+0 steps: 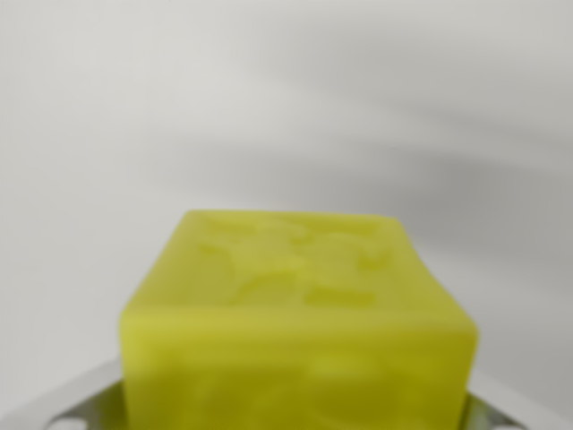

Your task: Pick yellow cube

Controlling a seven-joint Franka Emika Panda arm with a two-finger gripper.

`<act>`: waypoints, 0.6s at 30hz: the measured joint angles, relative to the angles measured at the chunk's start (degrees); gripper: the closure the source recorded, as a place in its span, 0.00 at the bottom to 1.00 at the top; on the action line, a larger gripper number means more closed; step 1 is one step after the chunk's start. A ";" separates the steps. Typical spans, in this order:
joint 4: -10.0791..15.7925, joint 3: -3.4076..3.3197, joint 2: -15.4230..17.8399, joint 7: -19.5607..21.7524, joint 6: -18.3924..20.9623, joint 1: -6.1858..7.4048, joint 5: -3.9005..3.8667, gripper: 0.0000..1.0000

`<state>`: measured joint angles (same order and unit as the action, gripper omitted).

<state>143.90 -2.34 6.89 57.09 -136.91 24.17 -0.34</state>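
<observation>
At the bottom edge of the wrist view: pale grey metal parts of the tool show on either side of the yellow cube, one at the lower left corner and one at the lower right corner.
Tool state: cannot be told; the fingertips are hidden behind the cube or lie outside the picture, so whether they press on it or stand apart from it is not visible.
Tool parts, left of the cube: a flat grey piece with small dark openings, running up to the cube's lower left side.
Tool parts, right of the cube: a narrower grey sliver, just beside the cube's lower right corner.
Yellow cube: fills the lower middle of the view, very close to the camera and out of focus; its front face runs off the bottom edge.
Cube top face: slopes away from the camera and carries faint raised or pressed shapes, too blurred to read.
Cube colour: bright yellow with a slight green cast, edges softly rounded.
Surface behind the cube: plain pale grey-white, blurred.
Shading above the cube: soft darker bands cross the surface diagonally, from upper left down toward the right edge.
</observation>
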 joint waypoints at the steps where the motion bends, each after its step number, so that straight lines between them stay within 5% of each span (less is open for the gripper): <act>1: -0.13 0.00 0.28 0.01 0.40 0.00 -0.01 1.00; 18: -2.46 0.00 4.19 0.14 6.63 0.02 -0.18 1.00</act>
<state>141.44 -2.34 11.08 57.23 -130.28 24.19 -0.51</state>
